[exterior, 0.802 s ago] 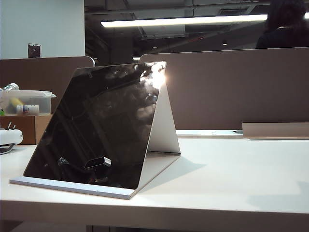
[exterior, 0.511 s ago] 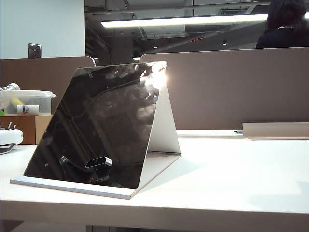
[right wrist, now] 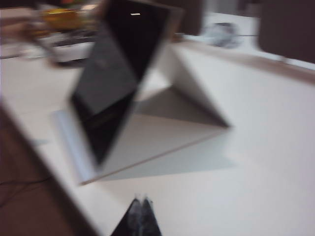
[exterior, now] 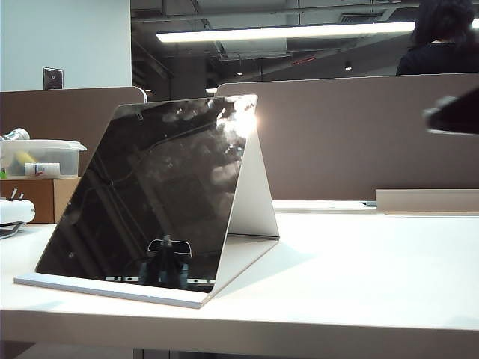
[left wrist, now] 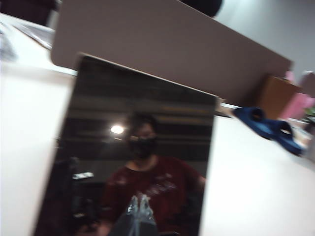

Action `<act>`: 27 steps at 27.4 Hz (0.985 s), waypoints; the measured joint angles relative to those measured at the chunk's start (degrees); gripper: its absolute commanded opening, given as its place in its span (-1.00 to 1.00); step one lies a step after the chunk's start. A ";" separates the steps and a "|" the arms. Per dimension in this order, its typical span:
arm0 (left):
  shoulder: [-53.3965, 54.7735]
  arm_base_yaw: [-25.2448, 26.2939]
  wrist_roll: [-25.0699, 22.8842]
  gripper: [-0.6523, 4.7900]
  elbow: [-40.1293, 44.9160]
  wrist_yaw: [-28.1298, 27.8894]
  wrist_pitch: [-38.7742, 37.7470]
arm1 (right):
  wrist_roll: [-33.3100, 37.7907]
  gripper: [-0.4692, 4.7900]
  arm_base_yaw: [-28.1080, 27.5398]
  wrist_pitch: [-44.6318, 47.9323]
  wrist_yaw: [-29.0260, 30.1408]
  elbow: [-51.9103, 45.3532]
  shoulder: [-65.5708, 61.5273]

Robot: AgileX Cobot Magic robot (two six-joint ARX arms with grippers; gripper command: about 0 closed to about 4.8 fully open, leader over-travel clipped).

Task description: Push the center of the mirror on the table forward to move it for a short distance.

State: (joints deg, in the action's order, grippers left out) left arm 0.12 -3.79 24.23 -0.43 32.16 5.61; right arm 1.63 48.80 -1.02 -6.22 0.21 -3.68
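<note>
The table [exterior: 359,269] is big, flat, smooth and white, with brown walls [exterior: 352,134] behind. The mirror [exterior: 157,194], dark and shiny on a folded white stand, sits near the front edge. My left gripper [left wrist: 139,209] and right gripper [right wrist: 141,211] are pinched closed, holding nothing.

No legible text anywhere.

The table [exterior: 359,277] is a flat white top with a thick pale front edge. The mirror [exterior: 150,194] stands on it left of centre, its thin base lip lying flat near that edge. At the far left edge rests a white object [exterior: 15,213], perhaps a device; beside it sits a cardboard box [exterior: 41,196].

The left gripper [left wrist: 140,216] faces the mirror; the right gripper [right wrist: 140,216] hangs over the table, fingertips together.
</note>
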 measured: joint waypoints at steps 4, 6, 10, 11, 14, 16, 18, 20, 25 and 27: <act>0.52 -9.22 0.48 -0.78 -1.57 -3.82 -0.28 | 0.02 -0.84 9.79 -0.02 -0.07 0.00 -1.68; 4.24 -15.78 -3.04 -0.78 -5.16 -11.39 -0.04 | 0.00 -0.84 10.88 -0.11 -0.02 0.00 -2.71; 23.93 -25.75 -11.67 -0.78 -12.37 -19.80 2.82 | 0.02 -0.84 9.73 -0.09 -0.04 0.00 -3.26; 33.29 -27.80 -14.21 -0.78 -14.40 -21.18 5.62 | 0.00 -0.84 8.63 -0.09 -0.04 0.00 -3.26; 45.92 -28.20 -17.14 -0.78 -18.40 -22.82 8.17 | 0.00 -0.84 7.10 -0.13 -0.11 0.02 -3.28; 58.05 -28.17 -17.81 -0.78 -24.00 -23.06 12.28 | 0.00 -0.84 5.18 -0.07 -0.09 0.00 -3.76; 67.38 -28.20 -18.18 -0.78 -28.15 -24.17 14.03 | 0.02 -0.84 3.76 -0.13 -0.15 0.00 -3.67; 74.14 -28.20 -18.21 -0.78 -31.63 -25.55 13.99 | 0.02 -0.84 2.40 -0.09 -0.15 0.00 -3.67; 79.28 -28.20 -18.21 -0.78 -34.36 -27.91 13.86 | 0.02 -0.84 0.28 -0.09 -0.20 0.00 -3.65; 79.28 -28.17 -18.21 -0.78 -34.36 -28.35 13.86 | 0.02 -0.84 0.22 -0.09 -0.13 0.00 -3.63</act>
State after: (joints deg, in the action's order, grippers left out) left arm 79.40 -31.97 6.02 -34.79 3.81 19.46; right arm 1.65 49.01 -1.10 -6.35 0.21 -7.31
